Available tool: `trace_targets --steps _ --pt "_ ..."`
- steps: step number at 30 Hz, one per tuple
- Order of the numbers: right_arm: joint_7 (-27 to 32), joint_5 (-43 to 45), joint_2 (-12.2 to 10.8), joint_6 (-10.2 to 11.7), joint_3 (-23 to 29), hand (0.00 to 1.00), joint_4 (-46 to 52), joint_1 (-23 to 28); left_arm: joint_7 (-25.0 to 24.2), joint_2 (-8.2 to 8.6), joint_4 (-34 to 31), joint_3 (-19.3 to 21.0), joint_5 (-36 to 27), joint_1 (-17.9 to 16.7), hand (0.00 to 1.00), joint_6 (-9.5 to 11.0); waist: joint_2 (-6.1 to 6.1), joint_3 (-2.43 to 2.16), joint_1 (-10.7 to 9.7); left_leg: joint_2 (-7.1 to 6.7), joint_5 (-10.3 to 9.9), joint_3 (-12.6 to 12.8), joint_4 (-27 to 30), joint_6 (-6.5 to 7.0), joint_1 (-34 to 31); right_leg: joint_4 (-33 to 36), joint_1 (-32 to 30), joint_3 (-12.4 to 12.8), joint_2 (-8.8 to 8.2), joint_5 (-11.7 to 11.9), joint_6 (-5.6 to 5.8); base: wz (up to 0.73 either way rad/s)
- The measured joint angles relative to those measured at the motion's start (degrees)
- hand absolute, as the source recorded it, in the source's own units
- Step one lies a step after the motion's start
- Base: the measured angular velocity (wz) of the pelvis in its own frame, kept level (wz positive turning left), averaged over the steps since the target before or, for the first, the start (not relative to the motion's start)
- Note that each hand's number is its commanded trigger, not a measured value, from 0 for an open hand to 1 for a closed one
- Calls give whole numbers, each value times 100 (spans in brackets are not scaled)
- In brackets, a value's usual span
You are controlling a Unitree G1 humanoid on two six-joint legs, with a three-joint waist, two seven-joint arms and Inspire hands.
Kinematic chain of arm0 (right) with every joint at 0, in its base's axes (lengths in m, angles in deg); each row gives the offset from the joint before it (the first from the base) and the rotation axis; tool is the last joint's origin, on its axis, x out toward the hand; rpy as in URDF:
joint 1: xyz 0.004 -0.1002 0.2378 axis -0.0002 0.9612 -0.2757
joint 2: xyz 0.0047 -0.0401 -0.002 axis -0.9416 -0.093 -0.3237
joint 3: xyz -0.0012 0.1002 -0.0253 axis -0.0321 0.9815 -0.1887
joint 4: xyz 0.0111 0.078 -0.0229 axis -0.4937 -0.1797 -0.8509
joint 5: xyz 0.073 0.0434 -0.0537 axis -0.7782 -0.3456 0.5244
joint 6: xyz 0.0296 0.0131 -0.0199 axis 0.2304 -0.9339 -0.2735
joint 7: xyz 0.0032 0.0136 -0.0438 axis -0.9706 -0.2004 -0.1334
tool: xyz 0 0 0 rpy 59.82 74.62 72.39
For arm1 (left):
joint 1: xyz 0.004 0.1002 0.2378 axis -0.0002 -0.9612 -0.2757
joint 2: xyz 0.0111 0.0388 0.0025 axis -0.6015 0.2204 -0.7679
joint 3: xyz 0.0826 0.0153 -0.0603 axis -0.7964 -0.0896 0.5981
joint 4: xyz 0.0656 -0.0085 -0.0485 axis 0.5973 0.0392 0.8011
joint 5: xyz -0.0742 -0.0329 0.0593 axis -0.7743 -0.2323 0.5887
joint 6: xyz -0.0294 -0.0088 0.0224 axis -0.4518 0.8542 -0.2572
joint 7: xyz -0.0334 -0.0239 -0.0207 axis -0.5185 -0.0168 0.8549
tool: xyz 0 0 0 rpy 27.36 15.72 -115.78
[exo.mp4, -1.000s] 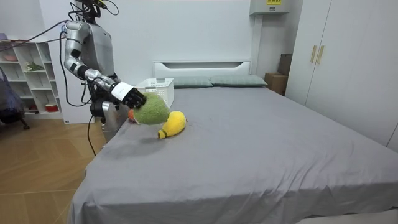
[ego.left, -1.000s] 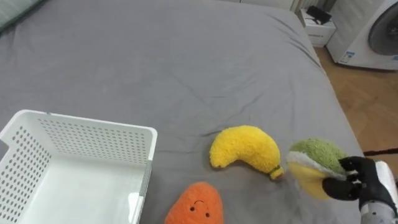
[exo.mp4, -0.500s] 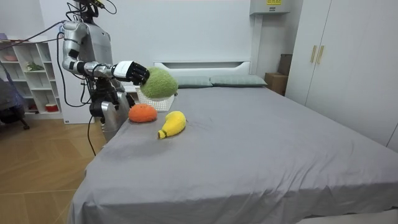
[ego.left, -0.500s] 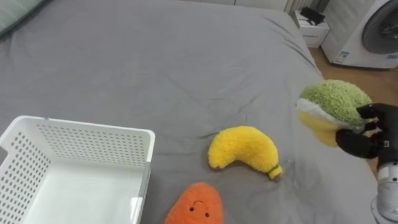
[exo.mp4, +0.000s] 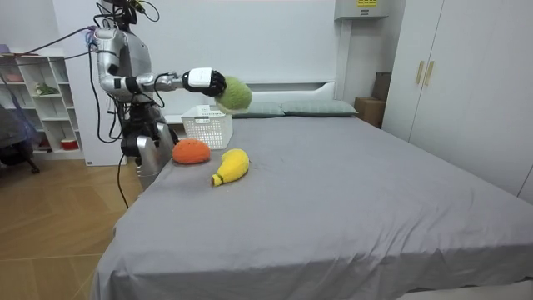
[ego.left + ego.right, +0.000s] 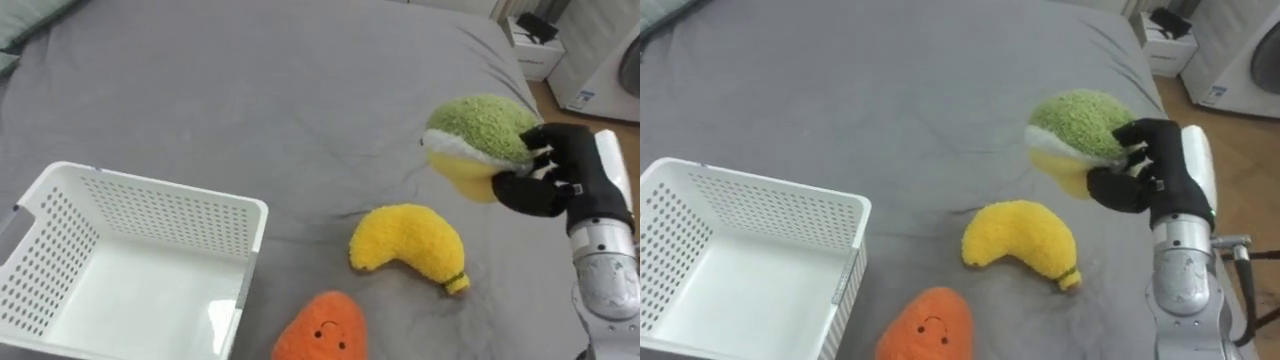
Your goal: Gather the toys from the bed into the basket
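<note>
Grey bed (image 6: 250, 90), left to right: a white perforated basket (image 6: 160, 215) at near left; an orange plush toy (image 6: 320, 330) at the near edge, just right of the basket; a yellow banana-shaped plush toy (image 6: 405, 245) lying close beyond it. At right, the right robot hand (image 6: 555, 175) has its fingers curled round a green plush toy (image 6: 478, 130). The toy is held in the air above the bed, clear of the yellow one.
</note>
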Motion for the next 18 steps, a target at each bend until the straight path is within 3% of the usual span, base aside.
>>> trace_targets --steps 4,12,18 --pt "-44 39 28 -10 -243 100 3 -419 0 -14 4 -58 23 -16 0 1 6 14 138 -11 0 -134 24 0 3 -18 65 -185 -17 1 1 17" --pt "-297 77 23 -16 -816 100 4 -434 1 -12 17 -68 278 -72 0 -4 -15 9 357 -71 16 -437 144 16 -179 -23 66 -555 -79 -1 3 18" --pt "-595 173 -8 -19 -1232 100 19 -435 4 -22 -2 -238 268 -76 0 -18 -13 9 608 -97 45 -493 160 24 -198 -16 73 -582 -96 -3 6 7"
